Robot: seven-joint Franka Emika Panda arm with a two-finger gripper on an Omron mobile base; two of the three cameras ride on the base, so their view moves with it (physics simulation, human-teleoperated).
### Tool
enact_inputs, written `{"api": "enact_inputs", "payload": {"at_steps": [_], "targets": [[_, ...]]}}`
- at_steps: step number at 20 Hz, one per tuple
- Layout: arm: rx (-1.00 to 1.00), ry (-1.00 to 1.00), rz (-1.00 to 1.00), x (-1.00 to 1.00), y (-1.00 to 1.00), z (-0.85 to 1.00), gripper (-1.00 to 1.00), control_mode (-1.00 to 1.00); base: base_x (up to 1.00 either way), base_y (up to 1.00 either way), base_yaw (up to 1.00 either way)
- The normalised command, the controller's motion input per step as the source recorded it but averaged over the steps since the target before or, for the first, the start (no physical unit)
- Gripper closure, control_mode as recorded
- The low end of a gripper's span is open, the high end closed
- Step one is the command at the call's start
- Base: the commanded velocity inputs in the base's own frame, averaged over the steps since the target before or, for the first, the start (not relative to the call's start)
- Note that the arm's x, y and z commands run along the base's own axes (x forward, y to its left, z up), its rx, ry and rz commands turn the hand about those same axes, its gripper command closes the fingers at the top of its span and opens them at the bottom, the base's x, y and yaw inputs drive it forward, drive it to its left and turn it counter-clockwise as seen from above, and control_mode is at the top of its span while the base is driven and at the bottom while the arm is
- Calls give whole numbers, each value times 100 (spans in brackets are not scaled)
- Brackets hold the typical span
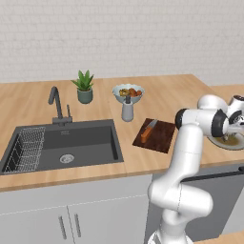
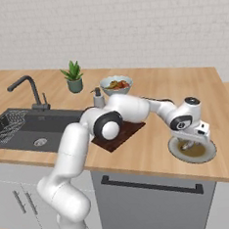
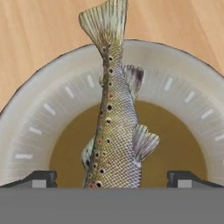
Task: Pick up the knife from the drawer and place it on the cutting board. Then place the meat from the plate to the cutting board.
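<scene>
Over the plate [image 2: 208, 153], at the right end of the counter [image 1: 28, 102], gripper [image 3: 112, 178] hangs low, pointing down; fingers [image 3: 38, 178] spread wide, one each side of the meat [image 3: 114, 131], tips near plate w/ nothing pinched. Hand view: meat is a spotted fish, tail fin toward top of frame, reaching past plate rim over bare wood, body across plate's brownish centre, running between the two tips; contact btw. tips and fish can't be told. Right base view: gripper [image 2: 190, 145] sits right above plate, arm stretched out from lower left across the cutting board [image 2: 119, 135], hiding much of it. Left base view: wrist at far right edge, plate [image 1: 233, 144] partly behind forearm. Knife [image 1: 148, 130] lies on cutting board [image 1: 162, 138], orange-brown handle nearer front edge, blade angled toward back wall; board is well apart from plate, to its left, btw. plate and sink [image 1: 71, 143]. Behind board: small grey soap dispenser [image 1: 127, 109], then white bowl of fruit [image 1: 128, 93] just beyond it. Potted plant [image 1: 84, 86] left of bowl, near dark faucet [image 1: 56, 102]. Wire rack [image 1: 26, 148] in sink's left part. Below counter: white cabinet doors [image 1: 71, 217] w/ bar handles under sink, dark dishwasher front [image 2: 153, 201] under plate end.
</scene>
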Motion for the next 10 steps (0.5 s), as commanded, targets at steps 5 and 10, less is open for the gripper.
{"api": "enact_inputs", "payload": {"at_steps": [5,10], "targets": [[0,0,0,0,0,-26,-100,-100,0,0,0],[0,0,0,0,0,-6,100,-100,0,0,0]]}}
